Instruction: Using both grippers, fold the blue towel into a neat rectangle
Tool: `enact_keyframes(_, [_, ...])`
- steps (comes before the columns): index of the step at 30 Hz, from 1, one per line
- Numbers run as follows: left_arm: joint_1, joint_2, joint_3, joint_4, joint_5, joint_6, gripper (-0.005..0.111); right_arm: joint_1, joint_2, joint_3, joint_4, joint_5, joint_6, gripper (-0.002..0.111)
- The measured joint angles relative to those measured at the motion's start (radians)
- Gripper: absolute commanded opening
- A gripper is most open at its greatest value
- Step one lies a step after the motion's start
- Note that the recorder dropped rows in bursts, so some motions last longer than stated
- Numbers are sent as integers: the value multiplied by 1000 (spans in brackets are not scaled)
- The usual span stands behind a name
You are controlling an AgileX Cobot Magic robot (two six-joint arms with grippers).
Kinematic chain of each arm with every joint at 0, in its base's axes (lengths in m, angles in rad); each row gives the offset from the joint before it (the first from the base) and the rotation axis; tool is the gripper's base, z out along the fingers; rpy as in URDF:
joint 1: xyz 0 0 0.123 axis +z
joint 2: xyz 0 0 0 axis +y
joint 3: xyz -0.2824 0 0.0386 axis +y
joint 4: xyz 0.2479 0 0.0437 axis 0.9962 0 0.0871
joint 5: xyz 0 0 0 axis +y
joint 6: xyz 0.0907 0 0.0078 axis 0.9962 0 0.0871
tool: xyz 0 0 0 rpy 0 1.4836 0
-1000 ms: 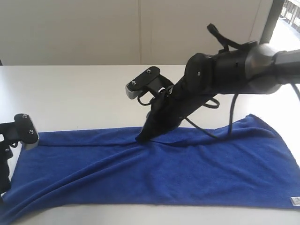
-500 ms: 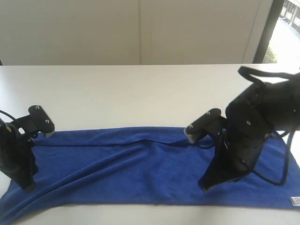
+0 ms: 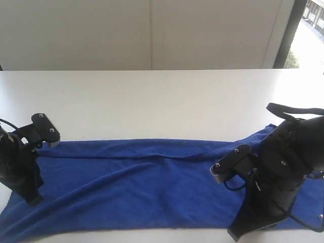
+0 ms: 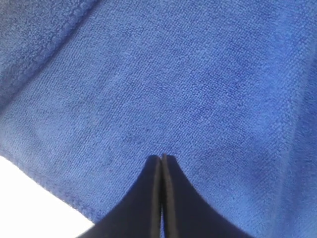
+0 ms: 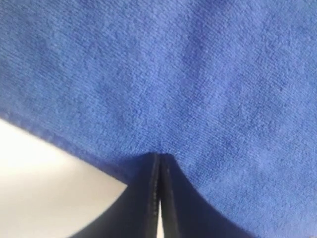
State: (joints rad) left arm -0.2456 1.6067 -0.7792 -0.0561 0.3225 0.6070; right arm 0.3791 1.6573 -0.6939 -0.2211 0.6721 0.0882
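Blue and fuzzy, the long soft blue towel (image 3: 142,185) lies spread out on the flat white tabletop (image 3: 152,101). It runs from one side of the tabletop to the other, close to the front edge. It is not smooth. Long soft wrinkles run along it, and its far edge is a bit bumpy.

The black left tool (image 3: 34,199) points down at the left end of the towel, and its tip is above the cloth. Its two thin fingers are pressed tight together, with nothing between them.

The black right tool (image 3: 238,234) points down at the right end. Its tip is at the front edge of the towel, right where the blue cloth meets the white tabletop. Its fingers are pressed together too, and no cloth is pinched in them. The two tools are well apart.
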Motion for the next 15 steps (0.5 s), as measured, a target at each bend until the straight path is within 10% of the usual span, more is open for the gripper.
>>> enact_keyframes(15, [0,0,0,-33,-11,0,0,0,-39,17,2,228,6,0])
